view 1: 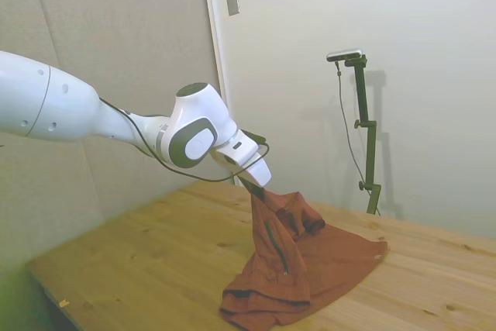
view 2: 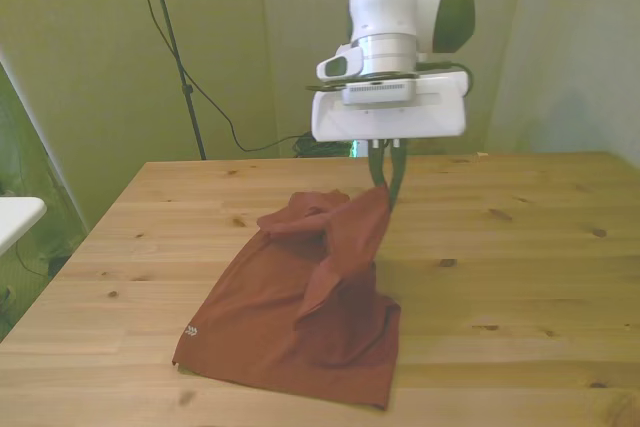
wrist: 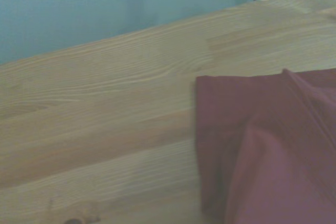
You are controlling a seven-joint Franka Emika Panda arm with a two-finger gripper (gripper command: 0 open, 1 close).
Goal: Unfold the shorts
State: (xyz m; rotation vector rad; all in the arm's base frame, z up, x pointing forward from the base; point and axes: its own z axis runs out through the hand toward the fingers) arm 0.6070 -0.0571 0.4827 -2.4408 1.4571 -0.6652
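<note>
The shorts (view 2: pixel 300 317) lie mostly on the table (view 2: pixel 520 277), still bunched, with one fold lifted into a peak. I'd say the unfolding is only partly done. The gripper (view 2: pixel 386 179) pinches that peak tight at about half past one from the pile. The near hem sits close to the table's edge at six o'clock, but there is lots of bare wood toward three o'clock.

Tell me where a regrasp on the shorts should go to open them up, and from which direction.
Probably the free hem corner lying flat on the table at the front view's lower left of the shorts, approached from above. The gripper holds a pinched peak with fabric draping down in a fold; that flat, single-looking edge sits clear of the bunched middle, so pulling it outward should spread the cloth.
</note>
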